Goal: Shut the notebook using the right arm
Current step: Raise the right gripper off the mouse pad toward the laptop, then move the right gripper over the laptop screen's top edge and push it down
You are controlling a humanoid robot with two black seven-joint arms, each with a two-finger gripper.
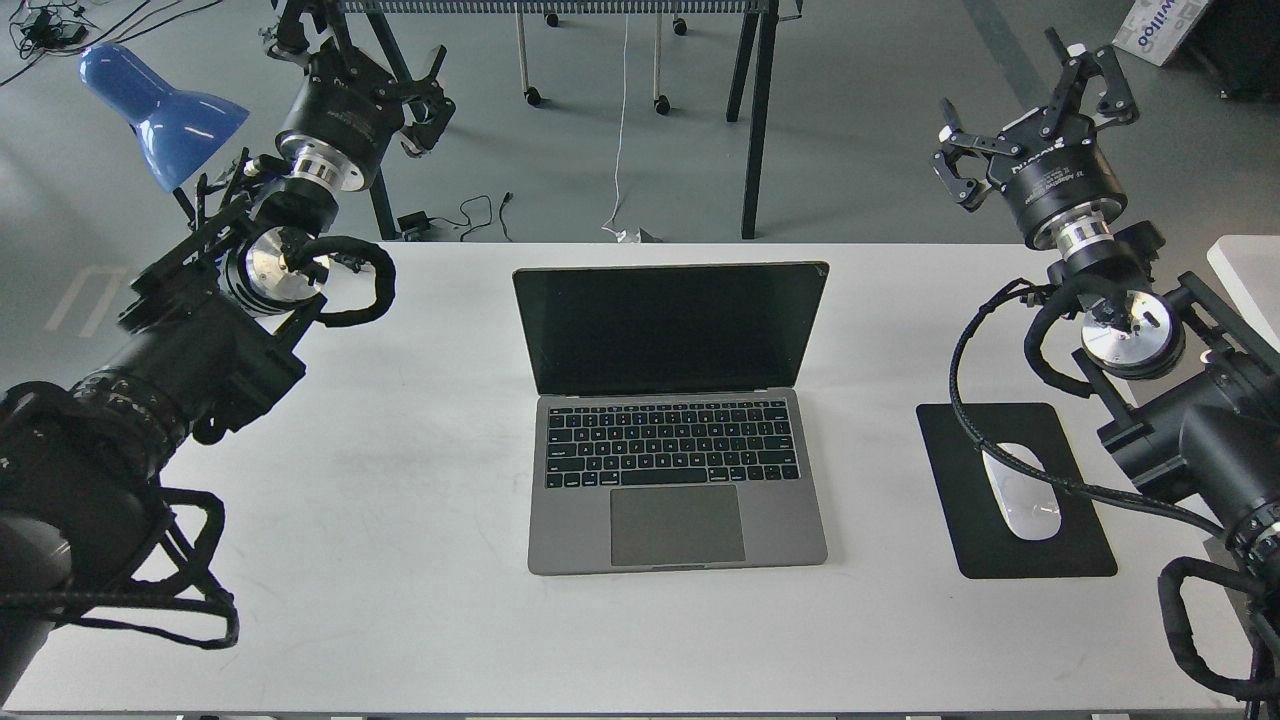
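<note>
Head view, one table (400, 600). Notebook (675, 415): centre of table, open, screen upright at the far side, keyboard toward the near edge; long axis runs left to right, parallel to the far edge. Right pincer (1030, 110): raised beyond the far right corner, fingers apart, empty; notebook lies well to its left and nearer. Left pincer (425, 95): beyond the far left corner, fingers apart, empty. Both are about equally far off. Mouse pad (960, 500): right side, mouse (1020, 492) on it.
</note>
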